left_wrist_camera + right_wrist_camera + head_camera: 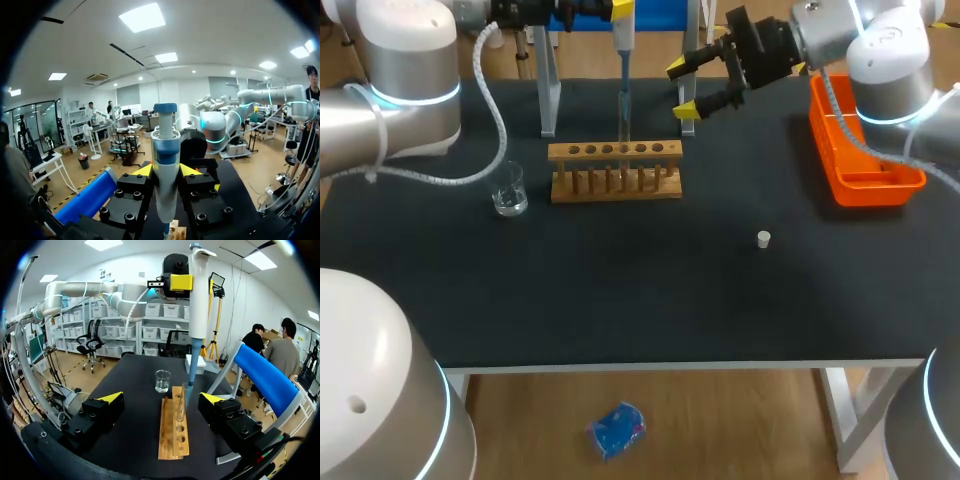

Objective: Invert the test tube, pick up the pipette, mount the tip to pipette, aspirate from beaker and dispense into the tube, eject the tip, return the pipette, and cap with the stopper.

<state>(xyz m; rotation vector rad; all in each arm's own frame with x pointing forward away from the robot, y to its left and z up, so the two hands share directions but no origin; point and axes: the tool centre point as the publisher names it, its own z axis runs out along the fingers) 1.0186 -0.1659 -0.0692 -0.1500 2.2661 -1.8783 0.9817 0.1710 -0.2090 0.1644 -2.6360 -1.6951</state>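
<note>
A wooden tube rack (pixel 615 170) stands at the back middle of the table, with a clear test tube (pixel 625 128) upright in it. My left gripper (pixel 166 171) is shut on the pipette (pixel 166 170), which hangs upright over the rack. The pipette's blue tip (pixel 192 367) reaches down into the test tube (pixel 182 400). My right gripper (pixel 684 90) is open and empty, level with the tube just right of the rack (pixel 173 422). A glass beaker (pixel 509 190) stands left of the rack. The small white stopper (pixel 764 238) lies alone to the right front.
An orange bin (pixel 865 150) sits at the back right under my right arm. A stand with metal legs (pixel 548 95) and a blue bar (pixel 265 377) rises behind the rack. A white box (pixel 196 364) sits by it.
</note>
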